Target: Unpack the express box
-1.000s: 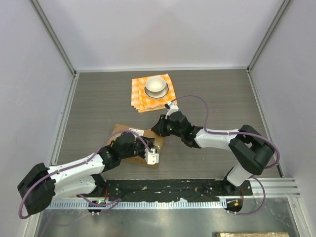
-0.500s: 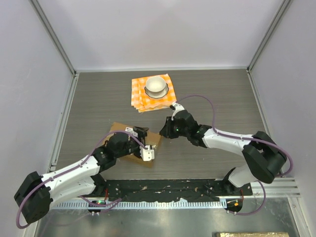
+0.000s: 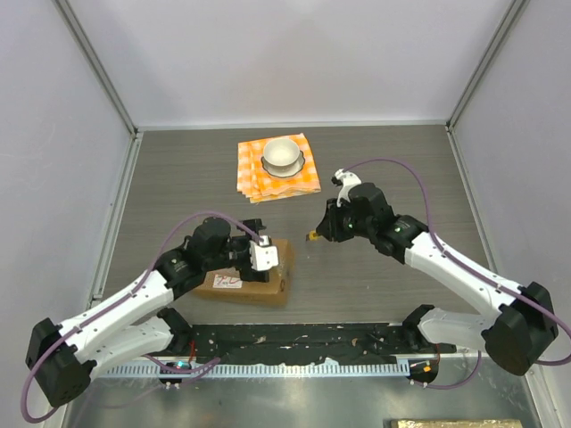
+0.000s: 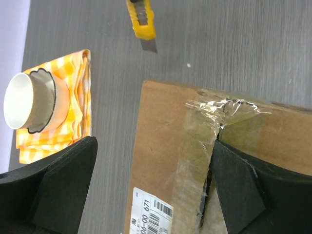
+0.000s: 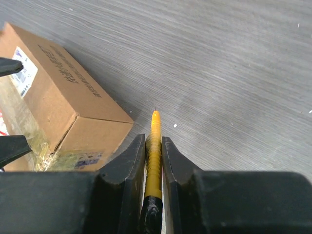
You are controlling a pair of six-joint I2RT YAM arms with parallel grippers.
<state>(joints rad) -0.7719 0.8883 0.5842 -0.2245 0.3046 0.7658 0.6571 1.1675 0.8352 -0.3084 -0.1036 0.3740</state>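
The express box (image 3: pixel 268 287) lies flat on the grey table (image 3: pixel 401 169), at about 7 o'clock from the table's centre and close to the arm bases. Its long axis runs from 9 to 3 o'clock, with glossy tape on top. The left gripper (image 3: pixel 260 257) hovers over the 3 o'clock end, its jaws spread wide and holding nothing. At 2 o'clock from the box, the right gripper (image 3: pixel 319 234) clamps a yellow utility knife (image 3: pixel 312 236), whose blade points toward the box without touching it.

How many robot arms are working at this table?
2. The left arm reaches over the express box near the front edge; the right arm stretches in from the right, its fingers holding a yellow utility knife.
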